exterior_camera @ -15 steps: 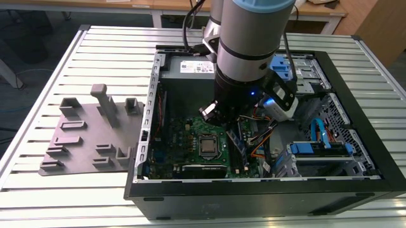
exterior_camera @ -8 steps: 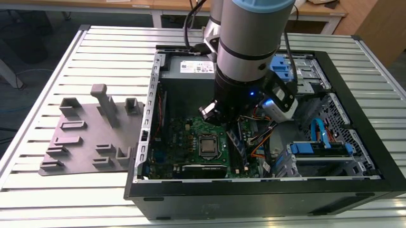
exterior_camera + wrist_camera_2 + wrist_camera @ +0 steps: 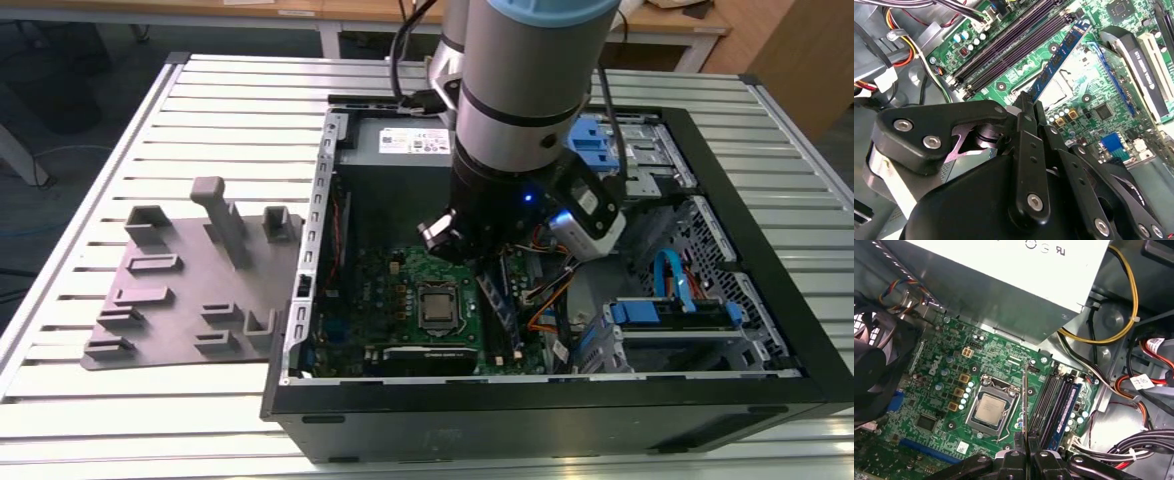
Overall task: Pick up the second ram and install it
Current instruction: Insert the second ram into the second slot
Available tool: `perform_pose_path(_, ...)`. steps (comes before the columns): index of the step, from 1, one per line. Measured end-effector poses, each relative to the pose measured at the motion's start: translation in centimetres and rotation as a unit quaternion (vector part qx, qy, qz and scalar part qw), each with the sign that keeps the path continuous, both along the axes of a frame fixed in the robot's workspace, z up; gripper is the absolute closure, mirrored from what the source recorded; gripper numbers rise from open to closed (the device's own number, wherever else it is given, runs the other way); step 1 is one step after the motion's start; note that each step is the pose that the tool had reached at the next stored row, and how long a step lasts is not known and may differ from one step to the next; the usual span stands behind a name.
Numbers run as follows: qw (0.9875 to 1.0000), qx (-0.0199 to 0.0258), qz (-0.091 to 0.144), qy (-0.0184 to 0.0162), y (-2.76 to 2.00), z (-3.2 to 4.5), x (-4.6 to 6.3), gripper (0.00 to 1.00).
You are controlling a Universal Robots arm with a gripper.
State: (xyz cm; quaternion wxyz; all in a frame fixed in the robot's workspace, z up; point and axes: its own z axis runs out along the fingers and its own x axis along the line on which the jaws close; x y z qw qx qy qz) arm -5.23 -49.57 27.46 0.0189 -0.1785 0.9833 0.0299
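My gripper [image 3: 1028, 101] is shut on the second ram [image 3: 1061, 52], a long dark blue stick with small chips. In the first wrist view the ram [image 3: 1025, 400] shows edge-on, rising from between the fingertips of the gripper [image 3: 1026, 456]. It hangs above the green motherboard [image 3: 949, 365], between the silver processor [image 3: 991, 408] and the row of dark memory slots [image 3: 1050, 400], roughly parallel to them. Another blue stick [image 3: 1067, 410] sits in the outermost slot. In the exterior view the arm's wrist [image 3: 514, 215] stands inside the open computer case [image 3: 534, 400].
A grey plastic tray [image 3: 187, 290] with upright posts lies on the slatted table at the exterior view's left. A black fan [image 3: 874, 365], the silver power supply [image 3: 1004, 285] and bundles of coloured cables [image 3: 1124, 385] crowd around the motherboard. Blue drive brackets [image 3: 674, 305] sit at the exterior view's right.
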Motion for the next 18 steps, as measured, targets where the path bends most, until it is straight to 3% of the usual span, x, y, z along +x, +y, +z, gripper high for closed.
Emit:
perform_pose_path(8, 0.9994, 0.0, -0.034, 0.0, 0.0, -0.02, 0.0, 0.89)
perform_pose_path(18, 0.9971, 0.0, -0.076, 0.0, 0.0, -0.05, 0.0, 0.89)
